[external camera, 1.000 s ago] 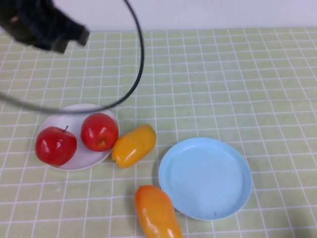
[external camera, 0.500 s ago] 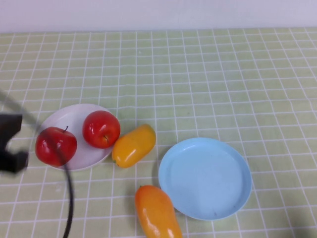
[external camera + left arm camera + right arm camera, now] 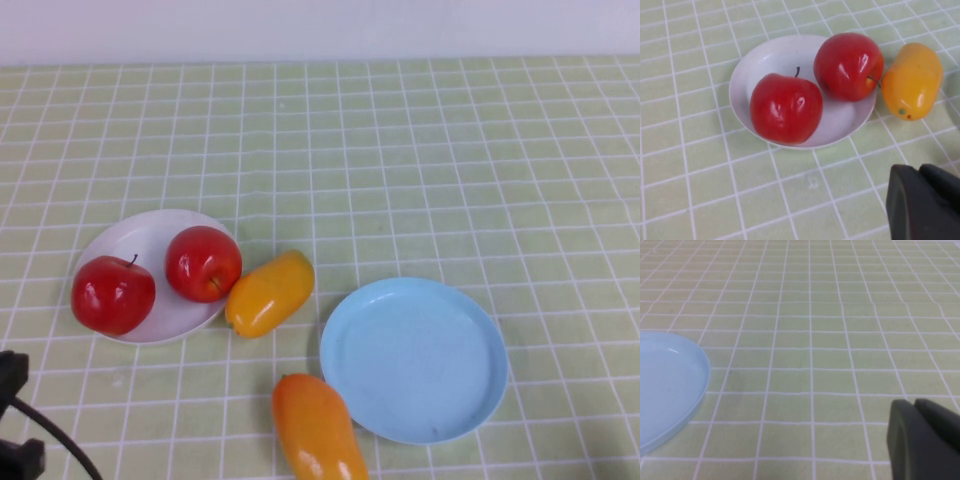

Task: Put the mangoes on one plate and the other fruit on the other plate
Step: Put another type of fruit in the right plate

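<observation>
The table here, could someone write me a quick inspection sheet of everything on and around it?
Surface: green checked tablecloth.
Job's things: two red apples sit on the white plate; the blue plate holds nothing; one mango lies on the cloth beside the white plate, the other mango beside the blue plate.
Clutter: nothing seen.
End effectors: left end effector near the white plate, holding nothing; right end effector over bare cloth beside the blue plate, holding nothing.
Cables: black cable at the near left corner.
Surroundings: pale wall behind the table.
</observation>
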